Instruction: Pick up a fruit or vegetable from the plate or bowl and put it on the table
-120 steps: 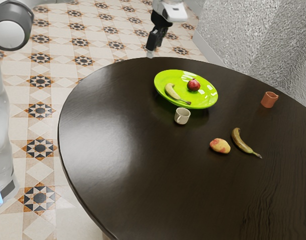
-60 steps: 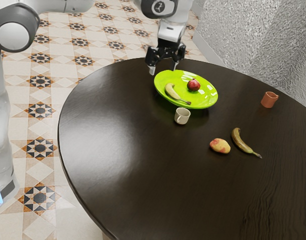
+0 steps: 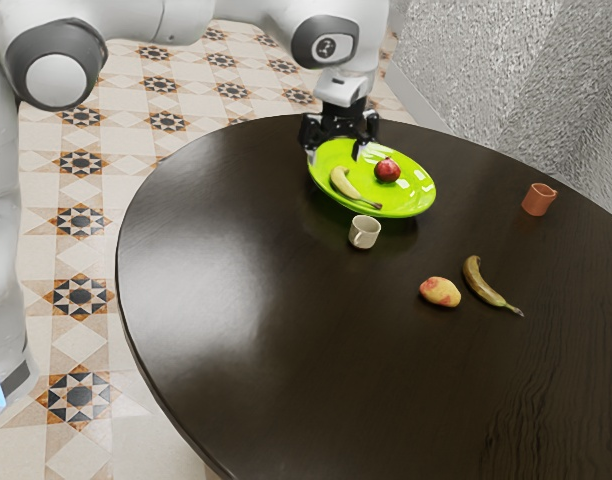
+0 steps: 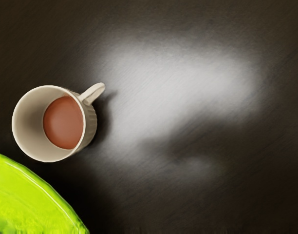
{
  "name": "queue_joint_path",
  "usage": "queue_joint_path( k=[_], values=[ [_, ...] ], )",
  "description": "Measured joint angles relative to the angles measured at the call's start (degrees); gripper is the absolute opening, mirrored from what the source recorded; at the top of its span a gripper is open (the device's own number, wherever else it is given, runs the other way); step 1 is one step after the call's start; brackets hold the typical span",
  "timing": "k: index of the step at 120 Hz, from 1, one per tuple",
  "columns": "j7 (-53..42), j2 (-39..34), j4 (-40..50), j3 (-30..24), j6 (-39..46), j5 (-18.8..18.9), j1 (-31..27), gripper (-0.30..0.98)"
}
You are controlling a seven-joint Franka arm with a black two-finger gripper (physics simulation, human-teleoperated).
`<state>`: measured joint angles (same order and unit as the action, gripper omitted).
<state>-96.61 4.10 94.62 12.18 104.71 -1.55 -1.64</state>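
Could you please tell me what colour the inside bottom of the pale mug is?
Reddish brown at the bottom of the mug; the wrist view shows it best.

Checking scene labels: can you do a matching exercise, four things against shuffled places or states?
1. red fruit
2. cream mug
3. yellow-red fruit
4. end effector

A. beside the browned banana
B. open, fingers apart
C. on the green plate
D. reddish-brown inside

Pairs: 1-C, 2-D, 3-A, 4-B
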Motion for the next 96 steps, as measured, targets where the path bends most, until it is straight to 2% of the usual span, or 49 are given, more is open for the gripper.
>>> queue_joint_path(
  k=[16,37,59,96],
  values=[
    [-2.3,1.6,-0.7,0.0,1.7,-0.5,-5.8,0.68],
    [-4.6,3.3,-1.5,0.0,4.0,-1.5,-4.7,0.68],
    [-6.3,5.8,-1.9,0.1,5.2,-2.8,-8.0,0.68],
    [-7.6,10.9,-5.3,-0.1,6.4,-4.4,-8.1,0.68]
  ],
)
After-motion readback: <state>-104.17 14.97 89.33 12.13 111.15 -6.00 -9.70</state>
